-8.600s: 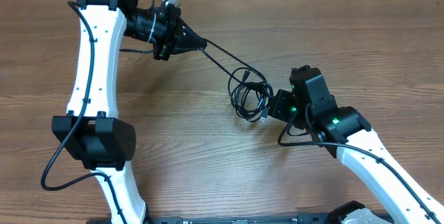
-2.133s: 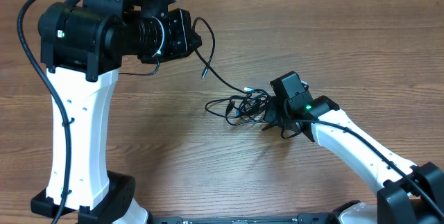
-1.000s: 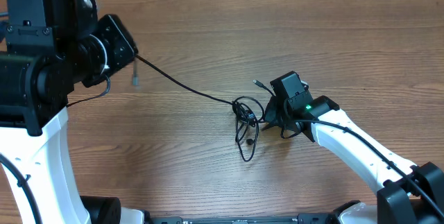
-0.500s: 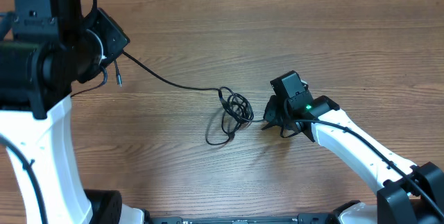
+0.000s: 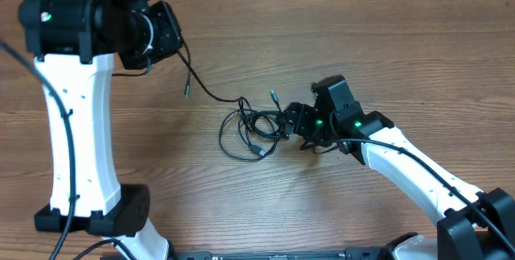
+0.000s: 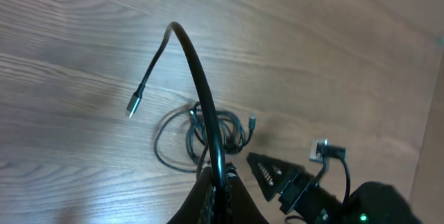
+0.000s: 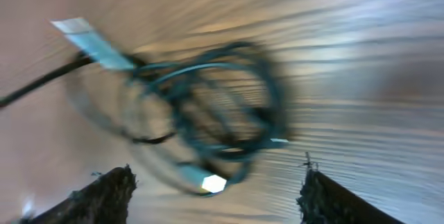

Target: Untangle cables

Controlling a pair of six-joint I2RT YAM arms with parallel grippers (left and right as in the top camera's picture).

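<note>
The cables lie as a loose black tangle on the wooden table, just left of my right gripper. One strand rises from the tangle to my left gripper, which is shut on it high at the upper left. Its free plug end dangles below. In the left wrist view the held cable arcs up from my left gripper and ends in a silver-tipped plug. The right wrist view is blurred. It shows the tangle ahead of my open right gripper, with nothing between the fingers.
The wooden table stretches around the tangle. The white left arm column stands at the left. The right arm reaches in from the lower right. A silver plug sticks out of the tangle at its far side.
My right gripper has opened and let go of the tangle. The tangle slid left across the table. My left gripper swung back right, still shut on its strand.
</note>
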